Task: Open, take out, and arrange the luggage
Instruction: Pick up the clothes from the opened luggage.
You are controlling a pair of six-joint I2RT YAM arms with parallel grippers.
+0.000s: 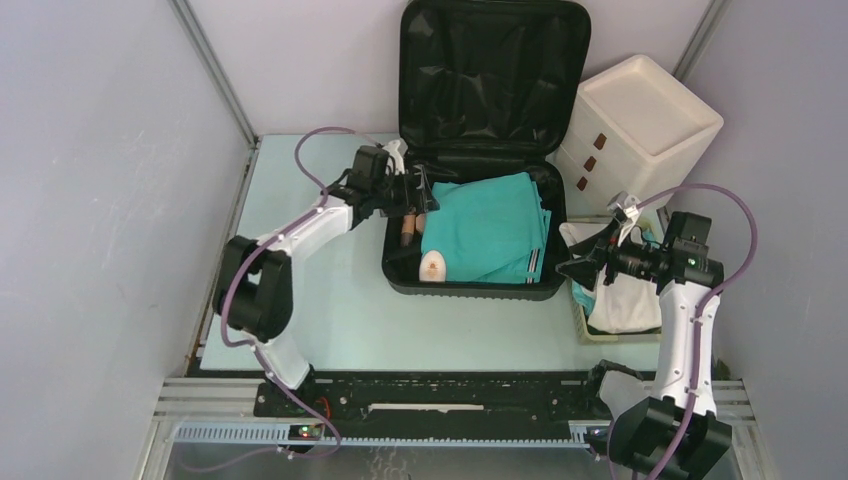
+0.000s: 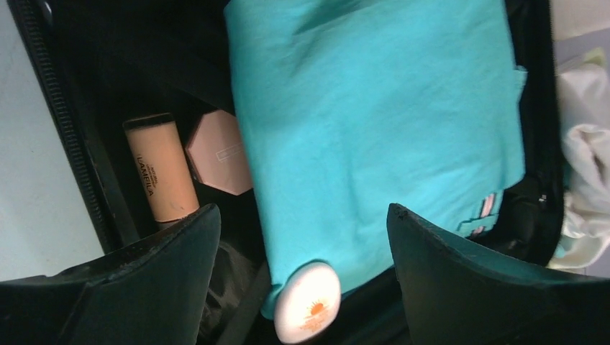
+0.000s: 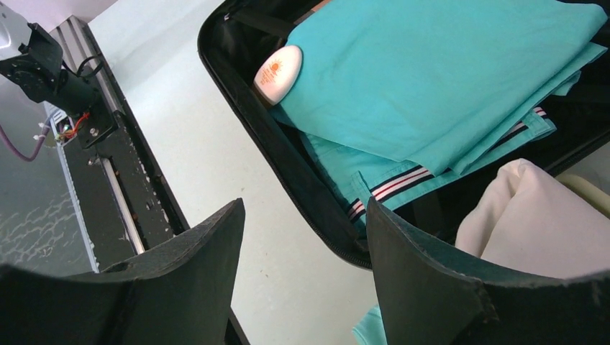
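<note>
From above, the luggage (image 1: 490, 75) lies open at the back middle of the desk (image 1: 320, 320), its lid standing up against the rear wall and its tray flat in front of it. Folded teal clothes (image 1: 490, 230) fill most of the tray, with a white oval bottle (image 1: 432, 266) at their near left corner and a beige tube (image 1: 407, 230) along the left wall. The left claw (image 1: 415, 190) hangs over the tray's left edge, and the right claw (image 1: 580, 268) is just off the tray's right near corner, above a pale basket (image 1: 585, 325) holding white cloth (image 1: 625, 305). A white drawer box (image 1: 640, 120) stands right of the lid. In the left wrist view the left claw (image 2: 302, 215) is spread wide with nothing between its fingers. Below it are the teal clothes, the bottle on top of their corner, the tube, and a pink compact (image 2: 219, 154) touching the tube's side. In the right wrist view the right claw (image 3: 306, 208) is also spread and grips nothing. It points across the luggage's black rim (image 3: 288, 158), where striped trim (image 3: 395, 183) shows under the teal layers, and the white cloth lies close on the right.
</note>
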